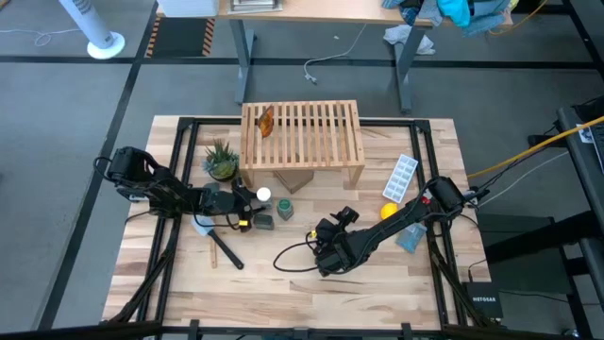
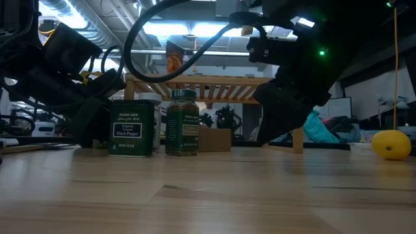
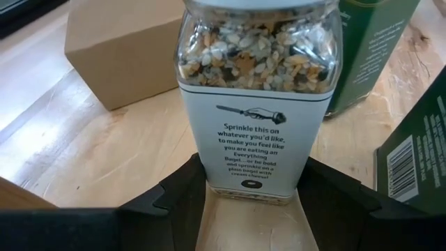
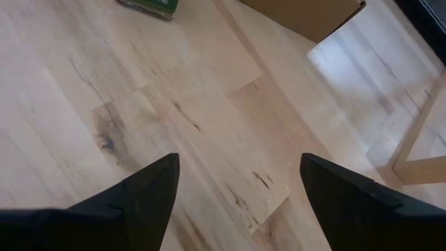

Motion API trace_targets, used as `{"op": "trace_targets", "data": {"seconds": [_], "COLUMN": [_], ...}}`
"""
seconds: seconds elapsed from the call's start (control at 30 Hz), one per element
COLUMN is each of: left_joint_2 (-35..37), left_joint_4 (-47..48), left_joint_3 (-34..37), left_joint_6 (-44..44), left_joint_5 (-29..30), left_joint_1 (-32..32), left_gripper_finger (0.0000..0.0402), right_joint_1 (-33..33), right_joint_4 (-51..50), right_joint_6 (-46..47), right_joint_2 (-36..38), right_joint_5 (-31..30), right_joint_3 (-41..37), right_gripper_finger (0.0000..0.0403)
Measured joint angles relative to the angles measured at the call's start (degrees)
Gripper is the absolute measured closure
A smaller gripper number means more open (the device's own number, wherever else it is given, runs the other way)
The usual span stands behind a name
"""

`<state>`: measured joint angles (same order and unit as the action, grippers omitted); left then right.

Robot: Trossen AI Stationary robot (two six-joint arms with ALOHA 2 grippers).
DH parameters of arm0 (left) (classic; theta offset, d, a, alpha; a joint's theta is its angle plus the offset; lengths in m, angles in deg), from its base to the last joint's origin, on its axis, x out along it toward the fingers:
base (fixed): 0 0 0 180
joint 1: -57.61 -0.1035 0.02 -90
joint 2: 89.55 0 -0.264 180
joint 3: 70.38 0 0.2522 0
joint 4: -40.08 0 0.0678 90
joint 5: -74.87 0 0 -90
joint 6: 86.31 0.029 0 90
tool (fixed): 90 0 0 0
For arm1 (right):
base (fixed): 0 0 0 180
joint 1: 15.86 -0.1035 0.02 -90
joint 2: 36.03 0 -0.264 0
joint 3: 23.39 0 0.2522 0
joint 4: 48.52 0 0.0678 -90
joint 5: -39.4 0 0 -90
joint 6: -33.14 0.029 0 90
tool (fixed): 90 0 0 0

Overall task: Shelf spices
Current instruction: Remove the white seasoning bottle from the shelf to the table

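Room: grey floor around the work area, a second light-wood desk (image 1: 311, 9) beyond it, a white fan base (image 1: 106, 44) at the far left corner.
Tabletop (image 1: 283, 283): big pale wooden surface carrying both arms and all the items.
Shelf (image 1: 302, 134): low slatted light-wood rack at the far middle of the table, standing on solid side legs.
Left arm: reaches in from the left edge toward the middle, low over the wood.
Right arm: comes in from the right edge, bent toward the front middle.
Cardboard box (image 1: 294, 178): small and brown, under the front edge of the shelf.
Ice tray (image 1: 401, 178): pale blue, on the table to the right of the shelf.
Potted plant (image 1: 221, 161): green, just left of the shelf's leg.
Amber-orange bottle (image 1: 266, 120): standing on the shelf's slats near its left end.
Dark tin (image 2: 132, 127): squarish, upright on the table, just beside the green-lidded jar.
Green-lidded jar (image 2: 182, 122): upright in front of the shelf, right of the tin.
White-capped jar (image 3: 258, 90): upright on the table, its base between the left fingers, seeds showing through the glass.
Lemon (image 2: 390, 143): yellow, on the table near the right arm.
Left gripper (image 3: 252, 209): jaws spread on either side of the jar's base; whether they press it, cannot tell.
Right gripper (image 4: 237, 188): jaws spread wide over bare wood, holding nothing.
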<state>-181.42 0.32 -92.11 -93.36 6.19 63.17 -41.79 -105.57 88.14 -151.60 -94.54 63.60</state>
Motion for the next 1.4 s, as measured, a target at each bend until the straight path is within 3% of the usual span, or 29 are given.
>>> {"op": "trace_targets", "data": {"seconds": [0.63, 1.4], "left_joint_2": [6.54, 6.56], "left_joint_4": [7.19, 8.11], "left_joint_3": [0.22, 0.09], "left_joint_6": [2.66, -1.77], "left_joint_5": [-0.33, -1.51], "left_joint_1": [0.01, 0.00], "left_gripper_finger": [0.0202, 0.0201], "right_joint_1": [0.02, 0.02], "right_joint_4": [0.83, 1.42], "right_joint_6": [0.02, -0.20], "right_joint_2": [0.00, 0.02], "right_joint_5": [0.66, 0.68], "right_joint_3": [0.00, 0.00], "right_gripper_finger": [0.0100, 0.0100]}}
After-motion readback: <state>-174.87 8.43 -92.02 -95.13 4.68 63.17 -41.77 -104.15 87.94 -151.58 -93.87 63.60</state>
